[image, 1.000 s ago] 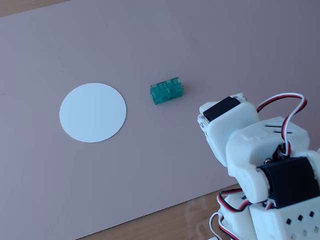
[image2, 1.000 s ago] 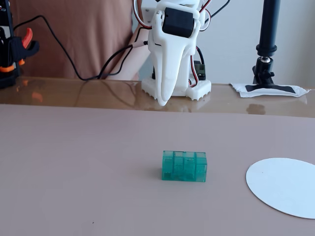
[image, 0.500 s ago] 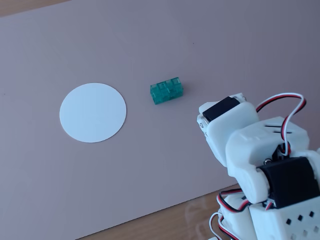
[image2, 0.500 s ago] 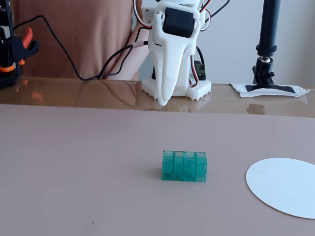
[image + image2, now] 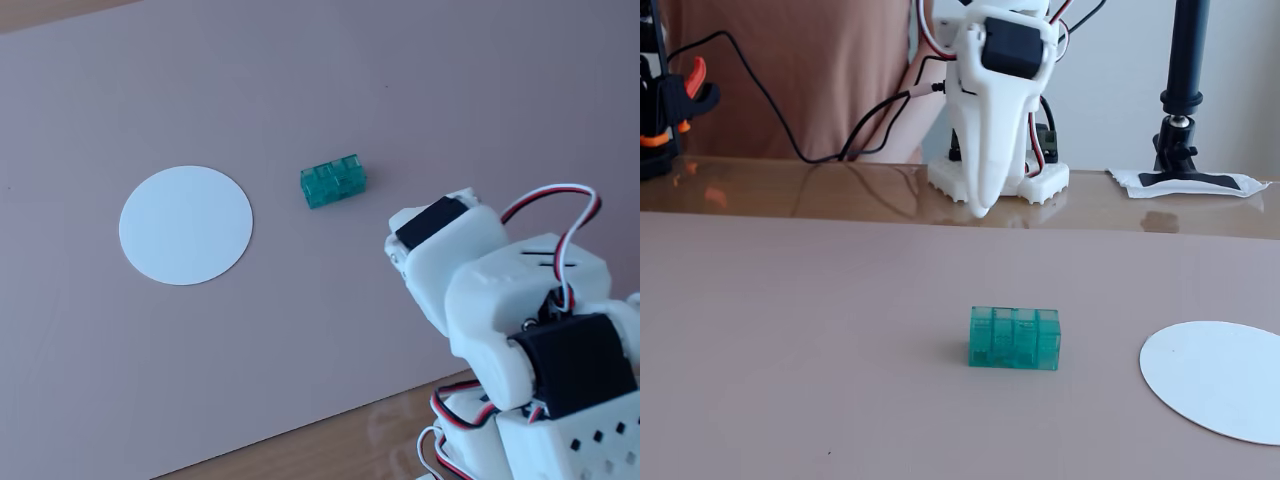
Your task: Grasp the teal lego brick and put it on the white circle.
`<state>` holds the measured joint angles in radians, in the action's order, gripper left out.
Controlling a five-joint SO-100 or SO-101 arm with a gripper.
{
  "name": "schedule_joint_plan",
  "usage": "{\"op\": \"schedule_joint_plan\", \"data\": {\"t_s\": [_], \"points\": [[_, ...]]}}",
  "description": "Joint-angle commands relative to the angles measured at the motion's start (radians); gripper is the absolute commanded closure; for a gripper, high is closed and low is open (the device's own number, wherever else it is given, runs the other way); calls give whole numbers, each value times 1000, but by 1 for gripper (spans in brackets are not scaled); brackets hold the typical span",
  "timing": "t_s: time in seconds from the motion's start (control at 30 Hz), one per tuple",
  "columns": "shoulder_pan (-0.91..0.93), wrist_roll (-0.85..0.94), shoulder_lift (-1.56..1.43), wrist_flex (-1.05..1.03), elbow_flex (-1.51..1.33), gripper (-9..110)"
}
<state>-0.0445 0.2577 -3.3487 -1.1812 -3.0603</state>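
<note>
The teal lego brick [image 5: 333,181] [image 5: 1014,338] lies on the pink mat, translucent. The white circle [image 5: 186,224] [image 5: 1220,378] lies flat on the mat a short gap from the brick, partly cut off by the right edge in a fixed view. My white gripper [image 5: 982,208] hangs point down behind the brick, near the mat's far edge, well apart from it. Its jaws look pressed together and hold nothing. In the fixed view from behind the arm, the gripper [image 5: 398,248] sits right of the brick and its fingertips are mostly hidden by the arm.
The pink mat [image 5: 300,330] covers a glossy wooden table [image 5: 790,185]. The arm's base [image 5: 1000,185] stands at the mat's edge. A black and orange clamp [image 5: 670,100], a black camera stand [image 5: 1185,90] and a person in an orange-brown top [image 5: 800,70] are behind.
</note>
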Motion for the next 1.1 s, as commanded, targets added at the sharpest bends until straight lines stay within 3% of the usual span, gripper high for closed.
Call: {"op": "schedule_joint_plan", "data": {"t_s": [0.0, 0.37, 0.67, 1.07], "points": [[-29, 71, -8, 6, 0, 102], [-15, 18, 46, 18, 146, 102], [-23, -91, 606, 155, 492, 102], [18, -133, 1295, 126, 939, 99]]}}
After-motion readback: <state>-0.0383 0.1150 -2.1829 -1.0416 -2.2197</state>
